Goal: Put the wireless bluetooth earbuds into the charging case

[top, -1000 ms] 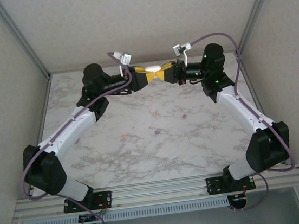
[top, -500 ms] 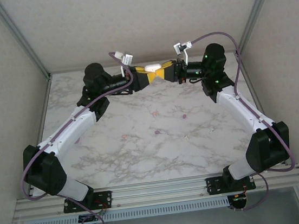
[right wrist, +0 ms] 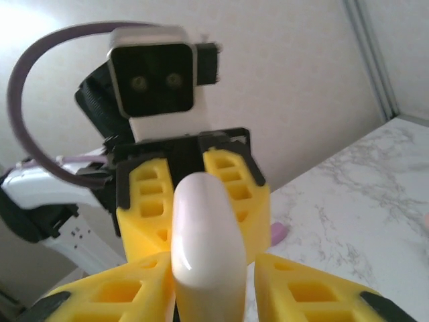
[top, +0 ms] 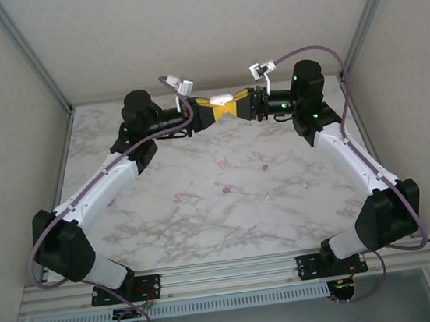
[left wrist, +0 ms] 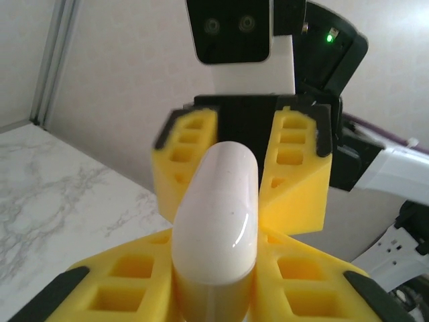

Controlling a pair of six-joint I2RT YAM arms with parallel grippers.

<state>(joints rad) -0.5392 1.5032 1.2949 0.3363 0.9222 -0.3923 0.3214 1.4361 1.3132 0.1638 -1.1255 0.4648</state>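
- While both arms reach toward the back of the marble table (top: pixel 207 225), a white case (top: pixel 221 97) hangs in the air between them, clear of the tabletop.
- Left of the white case, the left gripper (left wrist: pixel 214 268) pinches one end between its yellow fingers, jaws drawn narrow and holding it.
- The white case itself is a smooth, glossy, rounded shell. No open lid shows, and what lies inside it cannot be seen.
- Right of the white case, the right gripper (right wrist: pixel 211 268) sets its yellow fingers on either side of the other end. A thin gap seems to show beside one finger, so it cannot be told whether this gripper grips or only brackets the shell.
- The earbuds (top: pixel 226 190) cannot be seen; only tiny pink and purple spots lie scattered on the table, well apart from the white case and nearer the arm bases. None can be seen in it.
- Each earbud is probably light, hard and slick, and smaller than a finger, so it would likely skid or roll under a careless touch. The best hold is probably a gentle fingertip squeeze across its body.
- The shiny shell could twist or slip, so it is best held across its broader sides.
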